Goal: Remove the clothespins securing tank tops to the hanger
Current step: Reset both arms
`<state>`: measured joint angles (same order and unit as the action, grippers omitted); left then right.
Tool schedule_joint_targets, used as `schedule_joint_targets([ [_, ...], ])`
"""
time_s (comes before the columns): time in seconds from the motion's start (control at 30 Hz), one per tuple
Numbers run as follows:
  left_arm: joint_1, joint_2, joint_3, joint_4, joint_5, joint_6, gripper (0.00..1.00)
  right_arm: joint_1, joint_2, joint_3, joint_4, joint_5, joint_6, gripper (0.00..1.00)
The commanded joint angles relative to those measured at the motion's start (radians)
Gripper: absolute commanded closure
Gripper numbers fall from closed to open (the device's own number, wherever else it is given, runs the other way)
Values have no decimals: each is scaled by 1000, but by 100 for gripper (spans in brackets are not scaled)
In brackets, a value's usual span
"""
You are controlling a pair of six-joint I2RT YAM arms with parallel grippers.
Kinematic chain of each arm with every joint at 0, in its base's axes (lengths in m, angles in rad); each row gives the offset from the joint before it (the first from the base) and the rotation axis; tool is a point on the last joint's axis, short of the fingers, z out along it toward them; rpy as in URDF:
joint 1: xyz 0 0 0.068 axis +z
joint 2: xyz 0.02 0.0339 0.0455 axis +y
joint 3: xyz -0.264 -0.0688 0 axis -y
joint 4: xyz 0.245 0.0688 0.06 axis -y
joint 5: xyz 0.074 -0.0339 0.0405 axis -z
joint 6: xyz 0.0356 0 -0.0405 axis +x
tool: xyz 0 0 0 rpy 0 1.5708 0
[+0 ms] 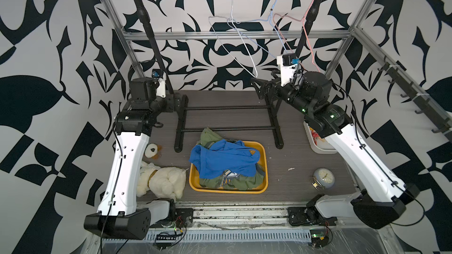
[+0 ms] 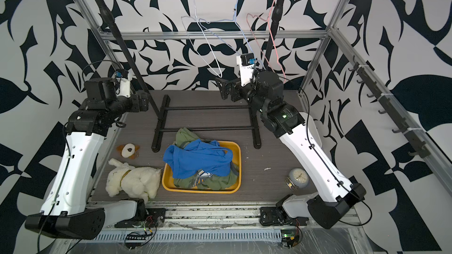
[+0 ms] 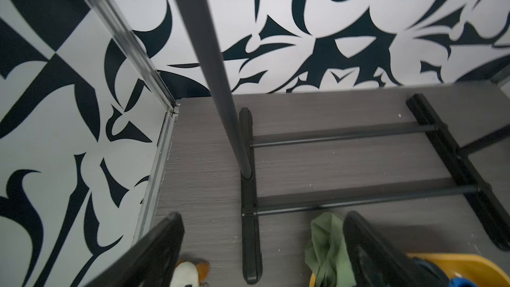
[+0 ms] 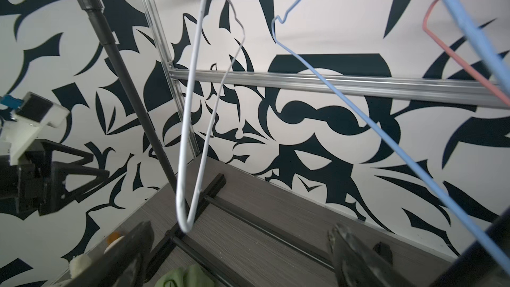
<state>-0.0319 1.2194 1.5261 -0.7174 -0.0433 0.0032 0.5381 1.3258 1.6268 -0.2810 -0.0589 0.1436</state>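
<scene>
Gaping wide, empty, right gripper [image 1: 257, 87] hangs just beside the white hanger [image 4: 184, 133]; left gripper [image 1: 181, 102], equally wide, beside the rack post [image 3: 214, 64].

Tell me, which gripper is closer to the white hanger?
Right. The right gripper sits close by the white hanger's low corner; the left gripper is away beside the rack post.

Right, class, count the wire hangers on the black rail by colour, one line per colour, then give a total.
White hanger: 1
Blue hanger: 1
Pink hanger: 1
Total: 3
</scene>
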Motion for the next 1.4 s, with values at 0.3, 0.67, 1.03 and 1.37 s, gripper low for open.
schedule_joint_targets([
  [0.3,154,-124,-419,382,56,-92,4,-185,-171,-421,145,32,173,1],
  [0.67,156,-111,-936,1013,143,-68,0,-248,-81,-716,385,202,208,1],
  [1.03,160,112,-1228,1553,179,-48,0,-248,31,-975,808,495,-27,1],
  [1.37,160,357,-1266,1886,221,-63,1,-248,121,-1113,1047,658,-181,1],
])
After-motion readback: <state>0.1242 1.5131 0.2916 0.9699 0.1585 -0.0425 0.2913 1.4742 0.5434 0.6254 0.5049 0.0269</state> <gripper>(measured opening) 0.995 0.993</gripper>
